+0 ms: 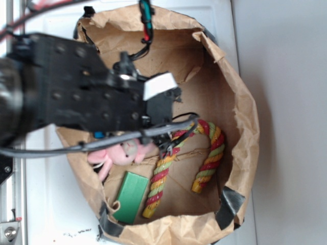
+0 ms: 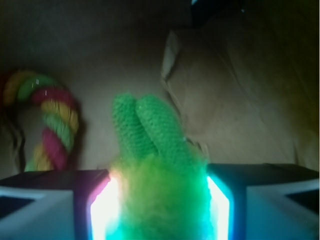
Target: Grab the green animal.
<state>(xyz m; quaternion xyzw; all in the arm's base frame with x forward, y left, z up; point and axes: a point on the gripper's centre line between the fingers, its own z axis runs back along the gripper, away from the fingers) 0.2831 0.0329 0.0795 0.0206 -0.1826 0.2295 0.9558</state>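
We look down on a white desk (image 1: 286, 102) that carries a brown paper bag (image 1: 240, 117), its rim rolled outward so its floor lies open to reach from above. Inside, toward one end of the bag floor, lie a striped rope toy (image 1: 209, 153), a pink plush bunny (image 1: 120, 153) and a flat green block (image 1: 130, 196); the bunny and block sit just beside each other, the rope bends around the middle.

The black arm covers much of the bag in the exterior view, and there we cannot make out the green animal at all. The wrist view settles it: the green animal (image 2: 157, 175) sits squarely between the two fingers of the pincer (image 2: 160, 210), its fuzzy body filling the gap and its two knitted limbs sticking forward, away from the camera. The fingers press against both sides of the fuzz, so we judge the pincer closed on the toy, narrowed only as far as the plush allows. The soft body likely gives under pressure, which is why a grip across its bulk suits it. Whether it is lifted clear of the bag floor we cannot tell.
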